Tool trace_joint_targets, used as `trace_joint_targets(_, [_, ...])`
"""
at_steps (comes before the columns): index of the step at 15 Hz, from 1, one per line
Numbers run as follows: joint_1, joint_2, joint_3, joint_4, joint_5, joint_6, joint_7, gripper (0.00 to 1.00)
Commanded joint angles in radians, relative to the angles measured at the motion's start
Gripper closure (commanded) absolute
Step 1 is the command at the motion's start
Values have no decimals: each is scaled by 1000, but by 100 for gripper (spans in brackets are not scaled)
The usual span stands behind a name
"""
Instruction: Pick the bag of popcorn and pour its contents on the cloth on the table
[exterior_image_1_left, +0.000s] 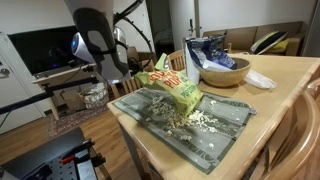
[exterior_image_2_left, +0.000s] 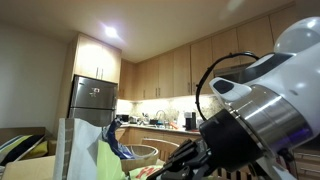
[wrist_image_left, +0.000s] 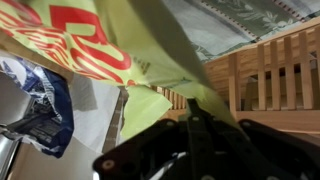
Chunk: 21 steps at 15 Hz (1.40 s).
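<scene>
Over the cloth (exterior_image_1_left: 225, 140), the bag (exterior_image_1_left: 172, 88) is held tilted, its lower end touching or just above the weave; which cannot be told. The gripper (wrist_image_left: 190, 125) is clamped on a fold of the bag's edge. Popcorn (exterior_image_1_left: 195, 118) is scattered on the cloth beneath. Pour judged well along; remaining fill not visible. Tilt to be steepened gently with a light shake, the opening held over the cloth's middle. The bowl (exterior_image_1_left: 228, 72) on the table (exterior_image_1_left: 290, 85) is to be avoided.
</scene>
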Motion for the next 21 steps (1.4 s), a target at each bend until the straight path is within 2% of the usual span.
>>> trace_joint_targets(1, [1, 0, -6, 3, 0, 8, 12, 99])
trace_joint_targets(7, [13, 2, -12, 7, 0, 9, 13, 100])
trace_joint_targets(11, [0, 82, 30, 44, 0, 112, 59, 100])
trace_joint_targets(12, [-5, 89, 48, 46, 0, 105, 70, 100])
trace_joint_targets(14, [-10, 111, 86, 54, 0, 74, 87, 100])
trace_joint_targets(18, [-22, 176, 172, 37, 0, -81, 67, 100])
trace_joint_targets(19, [-11, 149, 173, 44, 0, -78, 113, 100])
trace_joint_targets(21, [-20, 151, 208, 33, 1, -153, 144, 100])
